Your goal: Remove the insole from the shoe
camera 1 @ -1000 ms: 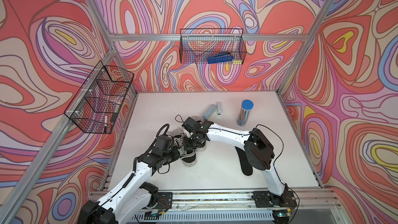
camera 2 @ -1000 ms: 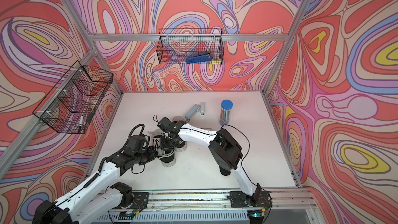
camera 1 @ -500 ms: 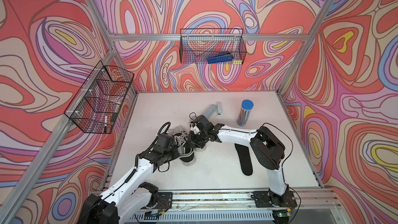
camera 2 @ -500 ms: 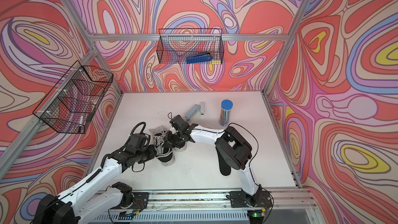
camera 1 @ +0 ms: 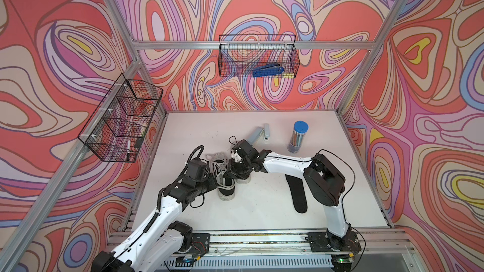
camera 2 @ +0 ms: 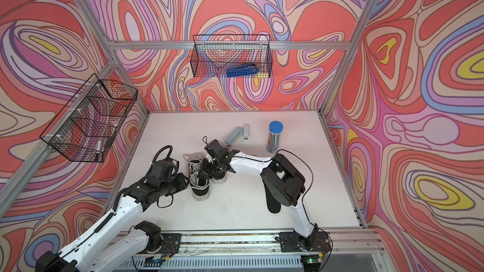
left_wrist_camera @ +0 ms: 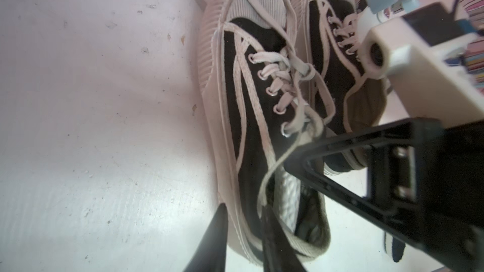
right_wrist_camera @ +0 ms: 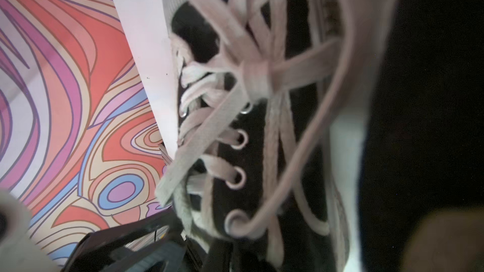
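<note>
no lettering readable from where i stand, shoes (camera 1: pixel 226 184) mid-table show no legible brand, stapler (camera 1: pixel 266 132) at twelve o'clock and blue-capped tube (camera 1: pixel 298 137) at one o'clock too small to tell

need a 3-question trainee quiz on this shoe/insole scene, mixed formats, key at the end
1. How many sneakers are on the table?
2. True or false: a black insole lies on the table, apart from the sneakers.
3. The blue stapler is: A) in the back-wall basket, B) inside a sneaker, C) on the table.
Key: 1) two; 2) true; 3) A.
</note>
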Available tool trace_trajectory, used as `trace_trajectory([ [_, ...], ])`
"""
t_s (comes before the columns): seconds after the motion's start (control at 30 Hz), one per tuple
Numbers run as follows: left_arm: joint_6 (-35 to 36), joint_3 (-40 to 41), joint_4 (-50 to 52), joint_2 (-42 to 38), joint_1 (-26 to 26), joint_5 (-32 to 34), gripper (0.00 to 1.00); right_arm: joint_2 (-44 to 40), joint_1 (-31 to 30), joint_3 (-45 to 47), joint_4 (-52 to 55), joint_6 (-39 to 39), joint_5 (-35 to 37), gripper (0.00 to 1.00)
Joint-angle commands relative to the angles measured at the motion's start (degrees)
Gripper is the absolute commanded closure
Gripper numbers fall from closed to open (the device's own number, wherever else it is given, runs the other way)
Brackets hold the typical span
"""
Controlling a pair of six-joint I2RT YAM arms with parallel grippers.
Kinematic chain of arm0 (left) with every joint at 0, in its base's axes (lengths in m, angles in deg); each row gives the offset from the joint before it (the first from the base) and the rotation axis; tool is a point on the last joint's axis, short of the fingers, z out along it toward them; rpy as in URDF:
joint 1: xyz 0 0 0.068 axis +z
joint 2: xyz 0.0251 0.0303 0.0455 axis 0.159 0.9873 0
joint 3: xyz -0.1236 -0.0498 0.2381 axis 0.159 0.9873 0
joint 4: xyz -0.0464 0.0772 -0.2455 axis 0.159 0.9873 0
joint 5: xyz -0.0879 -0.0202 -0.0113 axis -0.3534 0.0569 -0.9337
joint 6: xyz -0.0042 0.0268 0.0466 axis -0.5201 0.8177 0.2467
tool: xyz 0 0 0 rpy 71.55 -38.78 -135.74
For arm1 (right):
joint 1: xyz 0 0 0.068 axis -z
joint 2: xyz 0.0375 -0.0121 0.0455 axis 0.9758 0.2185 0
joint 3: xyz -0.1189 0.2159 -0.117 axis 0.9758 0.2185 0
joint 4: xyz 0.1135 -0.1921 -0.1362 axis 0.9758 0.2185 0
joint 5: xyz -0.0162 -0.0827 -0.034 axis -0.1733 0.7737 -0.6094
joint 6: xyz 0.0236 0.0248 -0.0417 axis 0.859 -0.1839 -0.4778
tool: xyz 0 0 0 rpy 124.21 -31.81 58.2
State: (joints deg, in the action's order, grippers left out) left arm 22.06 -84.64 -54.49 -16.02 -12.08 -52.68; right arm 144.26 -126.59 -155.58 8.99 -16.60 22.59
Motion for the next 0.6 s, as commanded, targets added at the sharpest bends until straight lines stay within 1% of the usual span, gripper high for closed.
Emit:
trace_trajectory([
  [0.0,-0.3,-2.0,2.2,-2.6,0.6,-1.0,0.66,1.3,0.3,-1.8,0.3,-0.9,2.8,1.0],
  [0.07,-0.2,-2.1,1.8,-3.4,0.5,-2.2,0.65,1.6,0.2,-2.0,0.4,-0.9,2.8,1.0],
  [0.1,-0.2,-2.1,1.1,-3.7,0.6,-3.4,0.66,1.7,0.2,-2.2,0.4,-0.8,2.7,1.0],
  [0.23,-0.4,-0.9,-4.2,-3.3,0.6,-9.5,0.8,1.9,-0.1,-2.5,0.3,-0.6,2.6,1.0],
  [0.33,-0.2,-0.4,-8.1,-1.8,0.6,-12.3,0.86,1.8,-0.1,-2.5,0.1,-0.6,2.6,1.0],
  [0.43,0.8,-0.7,-9.9,0.4,0.6,-12.9,0.87,1.8,-0.3,-2.4,-0.1,-0.4,2.5,1.0],
  [0.57,2.1,-1.0,-9.8,4.5,0.6,-13.5,0.82,1.4,-0.4,-2.2,-0.4,-0.1,2.6,1.0],
])
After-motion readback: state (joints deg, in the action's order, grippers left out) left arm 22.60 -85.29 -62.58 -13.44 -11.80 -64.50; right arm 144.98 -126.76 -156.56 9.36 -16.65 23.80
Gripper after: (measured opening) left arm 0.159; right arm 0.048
